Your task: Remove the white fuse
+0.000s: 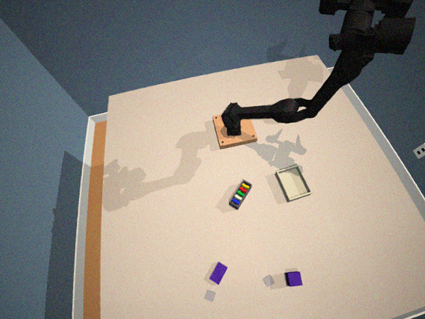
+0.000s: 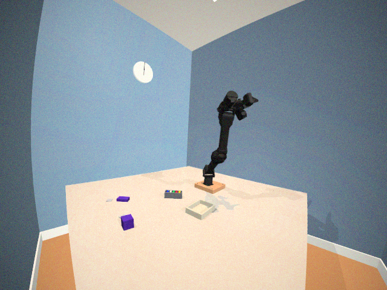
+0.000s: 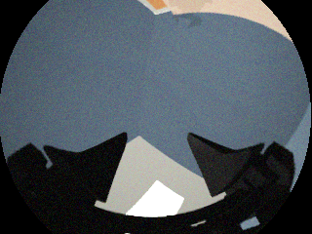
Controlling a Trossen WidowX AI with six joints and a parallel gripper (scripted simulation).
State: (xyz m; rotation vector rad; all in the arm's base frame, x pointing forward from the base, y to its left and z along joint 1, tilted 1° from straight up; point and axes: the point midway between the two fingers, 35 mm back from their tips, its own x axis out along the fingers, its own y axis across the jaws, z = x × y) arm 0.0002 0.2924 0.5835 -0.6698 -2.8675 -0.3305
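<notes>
The white fuse [image 1: 238,197] [image 2: 170,191] sits in the dark grey fuse block [image 1: 233,205] [image 2: 173,196], between the blue fuse [image 1: 235,201] and the green fuse [image 1: 241,193]. The red fuse [image 1: 242,189] and the yellow fuse [image 1: 245,185] are in the same row. The cream tray [image 1: 299,197] [image 2: 193,213] is empty and stands beside the block. My gripper [image 3: 158,136] is open and empty. It is raised high above the table, far from the block and the tray, and points toward the walls and ceiling. In the top view its fingers are out of frame.
The arm rises from an orange base plate [image 1: 246,138] [image 2: 212,189] behind the block. A purple block [image 1: 218,273] [image 2: 123,199] and a purple cube [image 1: 294,278] [image 2: 127,222] lie far from the arm base. Two small grey pieces [image 1: 209,295] [image 1: 268,279] lie near them.
</notes>
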